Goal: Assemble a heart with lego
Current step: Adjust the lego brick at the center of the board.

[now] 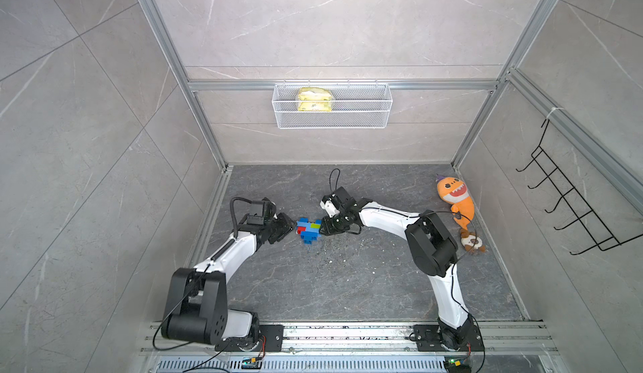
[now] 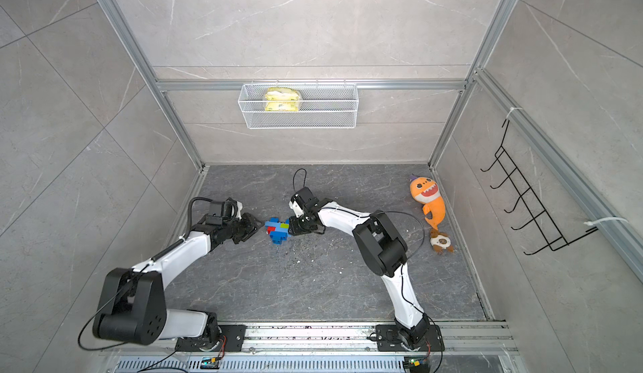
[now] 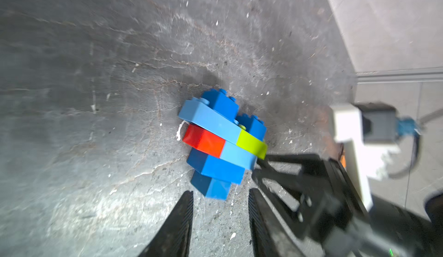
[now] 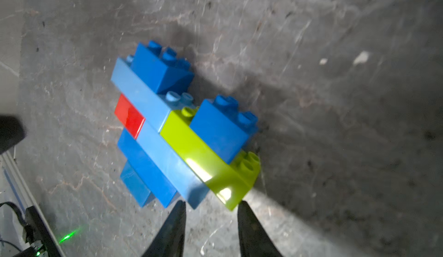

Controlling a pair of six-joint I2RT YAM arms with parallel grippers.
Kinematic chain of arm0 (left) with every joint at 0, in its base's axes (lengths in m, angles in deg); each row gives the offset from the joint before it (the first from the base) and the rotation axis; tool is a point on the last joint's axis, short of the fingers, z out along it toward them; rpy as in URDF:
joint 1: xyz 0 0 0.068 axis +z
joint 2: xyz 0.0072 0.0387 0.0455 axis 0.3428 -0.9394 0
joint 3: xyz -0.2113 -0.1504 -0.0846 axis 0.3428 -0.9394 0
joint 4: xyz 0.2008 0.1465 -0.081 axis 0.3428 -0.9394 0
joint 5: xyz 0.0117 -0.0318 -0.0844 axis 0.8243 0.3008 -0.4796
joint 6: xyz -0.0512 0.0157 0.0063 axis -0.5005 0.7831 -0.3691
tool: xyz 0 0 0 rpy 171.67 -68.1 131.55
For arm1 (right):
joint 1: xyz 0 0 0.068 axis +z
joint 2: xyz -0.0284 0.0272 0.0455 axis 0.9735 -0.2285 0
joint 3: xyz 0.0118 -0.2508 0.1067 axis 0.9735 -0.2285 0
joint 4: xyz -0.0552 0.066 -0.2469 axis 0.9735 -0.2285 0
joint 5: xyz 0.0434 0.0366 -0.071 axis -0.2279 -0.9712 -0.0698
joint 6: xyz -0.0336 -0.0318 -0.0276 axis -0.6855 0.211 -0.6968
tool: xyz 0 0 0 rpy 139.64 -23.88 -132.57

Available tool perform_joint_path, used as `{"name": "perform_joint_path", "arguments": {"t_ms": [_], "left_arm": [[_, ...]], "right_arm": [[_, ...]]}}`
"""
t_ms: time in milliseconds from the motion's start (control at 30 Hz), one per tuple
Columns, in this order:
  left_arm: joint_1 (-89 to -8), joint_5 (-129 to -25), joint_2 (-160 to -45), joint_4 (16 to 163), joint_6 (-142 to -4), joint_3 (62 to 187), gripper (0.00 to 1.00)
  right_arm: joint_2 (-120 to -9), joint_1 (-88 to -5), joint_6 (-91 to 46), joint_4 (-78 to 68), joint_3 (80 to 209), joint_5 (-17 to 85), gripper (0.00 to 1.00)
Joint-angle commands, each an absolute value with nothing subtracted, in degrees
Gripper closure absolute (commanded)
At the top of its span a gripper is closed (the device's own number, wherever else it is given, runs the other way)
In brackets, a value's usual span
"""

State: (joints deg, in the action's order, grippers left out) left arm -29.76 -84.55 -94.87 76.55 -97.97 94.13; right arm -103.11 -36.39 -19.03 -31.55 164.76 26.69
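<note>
The lego heart (image 1: 308,230) (image 2: 277,230) lies flat on the dark floor between my two grippers. It is mostly blue bricks with a lime green strip (image 4: 203,157) and a small red block (image 4: 129,119). My left gripper (image 1: 293,226) (image 3: 220,193) is open just short of the heart's (image 3: 220,143) pointed end, with bare floor between its fingers. My right gripper (image 1: 322,230) (image 4: 212,203) has its fingertips apart at the heart's (image 4: 182,128) green and light blue end, straddling the brick corners. Whether the tips touch the bricks is unclear.
An orange plush shark (image 1: 455,197) and a small brown plush (image 1: 471,242) lie by the right wall. A wire basket (image 1: 332,120) with a yellow pack hangs on the back wall. A black hook rack (image 1: 570,207) is on the right. White crumbs (image 1: 334,249) dot the floor.
</note>
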Motion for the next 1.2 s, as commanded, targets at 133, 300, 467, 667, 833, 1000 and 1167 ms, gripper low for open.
{"name": "perform_joint_path", "arguments": {"t_ms": [133, 300, 467, 667, 833, 1000, 1167], "left_arm": [[-29.19, -79.53, -80.94, 73.17, -100.57, 88.11, 0.58], [-28.84, -78.25, -76.94, 69.34, -99.51, 87.02, 0.58], [-27.61, -78.82, -76.72, 69.47, -98.55, 86.04, 0.57], [-25.33, -77.92, -77.36, 70.39, -95.23, 86.64, 0.55], [-23.58, -73.18, -76.64, 72.09, -91.31, 87.86, 0.50], [-22.32, -63.93, -75.38, 73.60, -88.08, 88.77, 0.30], [-21.30, -53.20, -74.04, 76.81, -86.37, 87.67, 0.10]], "right_arm": [[-119.66, -35.93, -21.94, -42.49, 192.13, 25.55, 0.62], [-134.44, -34.38, -23.08, -54.40, 220.05, 18.95, 0.61], [-136.47, -33.65, -23.85, -59.36, 229.83, 18.28, 0.60], [-124.00, -33.91, -28.74, -60.53, 220.60, 25.28, 0.55], [-101.28, -33.95, -31.91, -49.44, 193.22, 32.88, 0.49], [-76.92, -34.25, -36.38, -37.84, 163.53, 46.83, 0.42], [-56.82, -38.91, -38.16, -32.63, 140.79, 60.29, 0.34]]}}
